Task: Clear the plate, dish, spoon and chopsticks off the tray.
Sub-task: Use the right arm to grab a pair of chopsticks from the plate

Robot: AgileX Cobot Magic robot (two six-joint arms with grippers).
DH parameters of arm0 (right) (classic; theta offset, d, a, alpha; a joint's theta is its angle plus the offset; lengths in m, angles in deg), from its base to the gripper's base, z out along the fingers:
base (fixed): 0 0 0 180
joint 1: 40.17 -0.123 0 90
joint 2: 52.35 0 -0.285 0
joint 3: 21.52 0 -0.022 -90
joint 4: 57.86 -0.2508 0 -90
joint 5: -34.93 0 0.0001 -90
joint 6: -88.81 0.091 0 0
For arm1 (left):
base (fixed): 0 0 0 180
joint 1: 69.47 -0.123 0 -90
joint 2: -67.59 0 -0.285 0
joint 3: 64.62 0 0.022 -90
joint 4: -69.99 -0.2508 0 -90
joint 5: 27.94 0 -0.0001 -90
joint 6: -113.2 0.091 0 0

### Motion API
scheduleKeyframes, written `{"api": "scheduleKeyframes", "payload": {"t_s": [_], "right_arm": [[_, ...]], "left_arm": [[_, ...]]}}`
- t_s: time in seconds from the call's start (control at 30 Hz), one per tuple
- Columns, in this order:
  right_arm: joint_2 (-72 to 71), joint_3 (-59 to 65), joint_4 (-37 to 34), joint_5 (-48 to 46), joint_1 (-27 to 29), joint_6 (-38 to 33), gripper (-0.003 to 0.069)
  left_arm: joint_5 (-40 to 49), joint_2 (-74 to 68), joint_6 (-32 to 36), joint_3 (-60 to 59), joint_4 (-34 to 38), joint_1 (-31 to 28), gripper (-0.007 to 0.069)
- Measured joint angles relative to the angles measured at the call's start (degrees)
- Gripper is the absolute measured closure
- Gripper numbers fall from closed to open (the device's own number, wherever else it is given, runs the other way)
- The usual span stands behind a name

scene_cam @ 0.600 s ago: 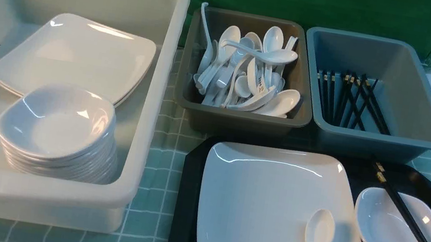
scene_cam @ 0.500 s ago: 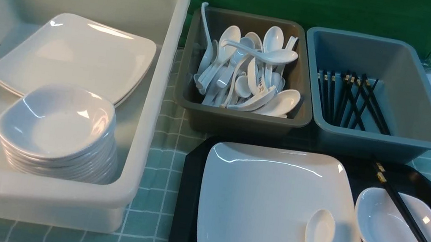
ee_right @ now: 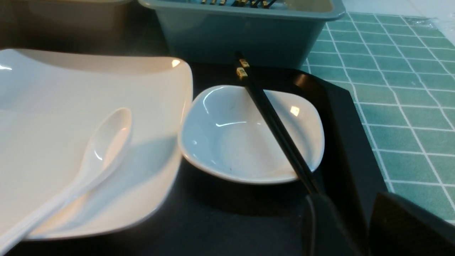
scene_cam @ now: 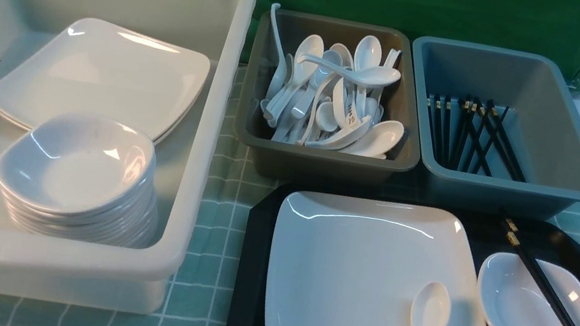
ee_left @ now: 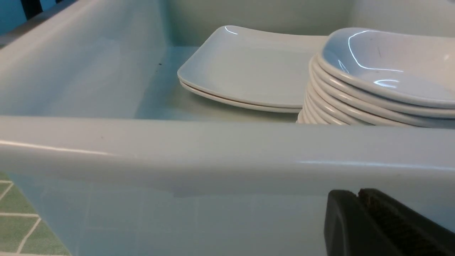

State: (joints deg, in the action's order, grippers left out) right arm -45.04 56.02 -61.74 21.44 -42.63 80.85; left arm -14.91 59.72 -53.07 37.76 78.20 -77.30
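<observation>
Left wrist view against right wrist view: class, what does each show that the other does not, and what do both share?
Only the left wrist view: a white tub holding stacked plates and stacked dishes.

Only the right wrist view: the tray bearing the plate, spoon and dish, chopsticks across the dish, and a blue-grey tub.

Both: the checked cloth and that arm's own gripper: left gripper jaws together, right gripper jaws apart.

the chopsticks vanish behind the right claw, tips unseen; to that claw's left the spoon handle runs off the edge. only a corner of the left claw shows.
</observation>
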Motion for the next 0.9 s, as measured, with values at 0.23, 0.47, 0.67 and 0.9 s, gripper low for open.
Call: {"api": "scheduleKeyframes", "payload": {"t_s": [0.23,0.47,0.67,0.9], "right_arm": [[0.0,0.0,0.0,0.0,0.0,0.0,0.0417],[0.0,0.0,0.0,0.0,0.0,0.0,0.0417],[0.0,0.0,0.0,0.0,0.0,0.0,0.0417],[0.0,0.0,0.0,0.0,0.0,0.0,0.0417]], "left_arm": [[-17.29,0.0,-10.57,0.0,13.84,0.0,0.0607],[-24.68,0.0,-25.96,1.07,15.6,0.0,0.0607],[-3.06,-10.73,-23.26,16.6,2.23,0.0,0.0607],[14.67,-34.69,-2.93,31.54,10.09,10.84,0.0607]]}}
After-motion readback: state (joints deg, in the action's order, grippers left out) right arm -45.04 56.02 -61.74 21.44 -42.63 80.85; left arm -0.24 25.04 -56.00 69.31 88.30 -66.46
